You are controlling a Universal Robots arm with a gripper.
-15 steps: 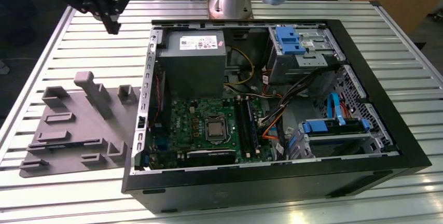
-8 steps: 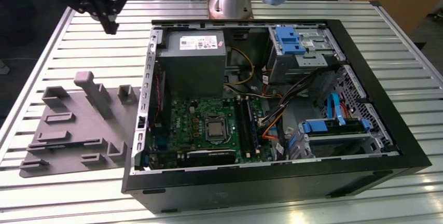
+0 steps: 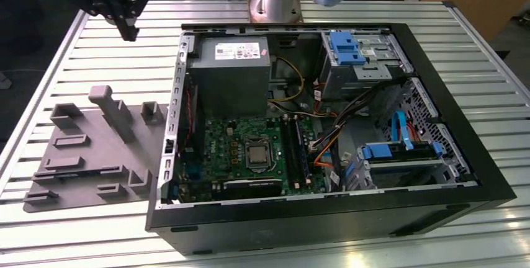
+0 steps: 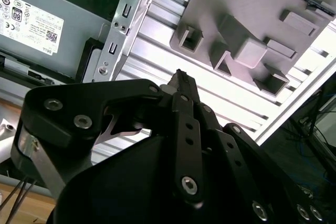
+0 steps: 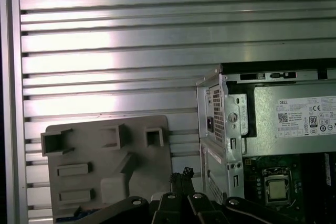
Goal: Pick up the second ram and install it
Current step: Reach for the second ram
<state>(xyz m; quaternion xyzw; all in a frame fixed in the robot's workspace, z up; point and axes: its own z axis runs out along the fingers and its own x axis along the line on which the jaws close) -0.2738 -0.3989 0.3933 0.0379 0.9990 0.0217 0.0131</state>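
Over the far corner of the slatted table (image 3: 99, 57), on the exterior view's left, the gripper (image 3: 129, 34) hangs high, tips pointing down, well clear of everything below. Its jaws look pressed together tip to tip, and I see nothing between them. In both wrist views the closed tips (image 4: 181, 75) (image 5: 185, 172) sit over the strip of bare table between the tray and the case.

The grey tray (image 3: 83, 156) lies flat on the table on the exterior view's left, just beside the open case (image 3: 331, 218). Its raised blocks and pockets show a long dark stick, like a ram module, lying in them, as far as I can see.

Inside the case, the grey power supply (image 3: 232, 63) sits at the far end, with the green motherboard (image 3: 223, 150) nearer the camera. The CPU socket (image 3: 258, 154) is in the middle of the board. Just to the exterior view's right of it run the long black slots (image 3: 296, 150), side by side. As for the ram, long dark strips lie along those slots, and I cannot tell whether one of them is a stick seated there or just a slot. Blue drive brackets (image 3: 344, 48) and a tangle of orange and yellow wires (image 3: 323, 147) fill the case's other side.
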